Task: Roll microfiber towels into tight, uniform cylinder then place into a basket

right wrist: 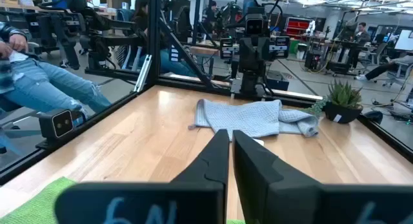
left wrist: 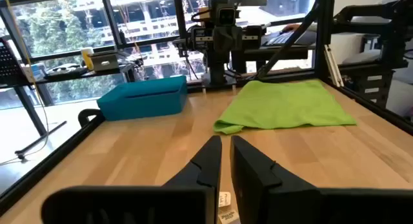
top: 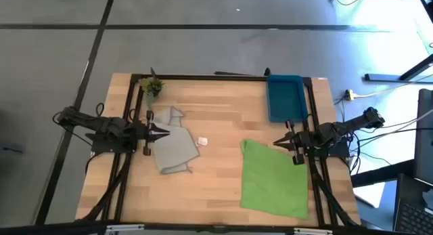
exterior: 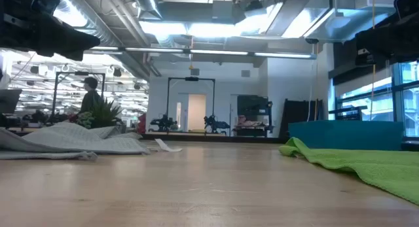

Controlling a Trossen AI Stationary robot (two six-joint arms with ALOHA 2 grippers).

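Observation:
The light grey towel [top: 174,145] lies crumpled on the table's left half, with a small white tag [top: 202,141] beside it. The bright green towel [top: 276,179] lies spread flat at the near right. The blue basket [top: 285,97] stands at the far right, behind the green towel [exterior: 353,160]. My left gripper [top: 166,133] hangs shut over the grey towel's left edge, pointing toward the table's right edge. My right gripper [top: 275,143] hangs shut over the green towel's far edge, pointing toward the left edge. Both are raised off the table and hold nothing.
A small potted plant [top: 151,86] stands at the far left corner. A black frame [top: 203,77] runs around the table's edge. Bare wood [top: 220,167] lies between the two towels. A person [right wrist: 39,82] sits beyond the table's left side.

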